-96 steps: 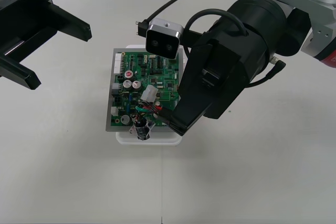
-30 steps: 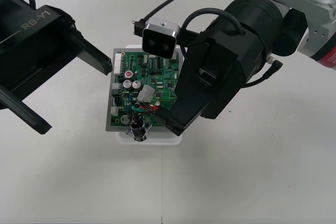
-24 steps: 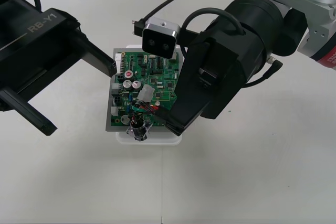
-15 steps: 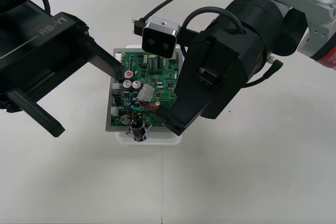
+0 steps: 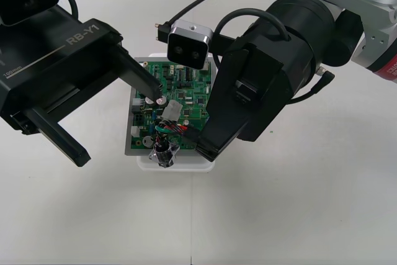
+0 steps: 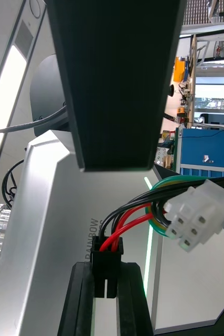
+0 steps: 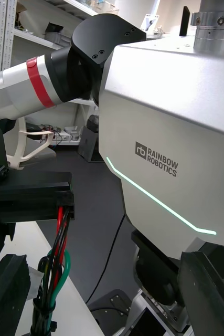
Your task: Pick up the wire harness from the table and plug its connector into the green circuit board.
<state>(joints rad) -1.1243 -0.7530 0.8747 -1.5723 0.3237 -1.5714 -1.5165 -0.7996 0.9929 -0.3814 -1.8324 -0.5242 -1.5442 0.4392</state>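
On my front camera the right gripper [image 5: 201, 147] is held high above the near right corner of the green board [image 5: 186, 82], which sits on its white base [image 5: 186, 164] around the middle of the table [image 5: 298, 215]. The right wrist camera settles the grip. The two black fingers [image 6: 77, 302] are closed on the small black plug [image 6: 106, 260] of the harness [image 5: 172, 130]. The plug stands upright between their tips, with red and black wires [image 6: 125, 223] rising from it and a green one looping alongside. The plug is not seated in the board, because the gripper holds it high above. From the gripper the wires run left along the board's near edge to the round metal socket [image 5: 164, 152], which hangs in the air above that edge, partly over the base. A white connector [image 5: 173, 111] hangs in the air above the board just beyond the wires. The left gripper [image 5: 120, 128] hangs at the board's left side with its jaws wide apart. One finger ends above the left part of the board, and the other is out over the table off the board's left edge. Neither touches anything. The left wrist camera shows the same wide gap, with the right gripper's dark finger and the hanging wires in it, nearer one finger than the other.
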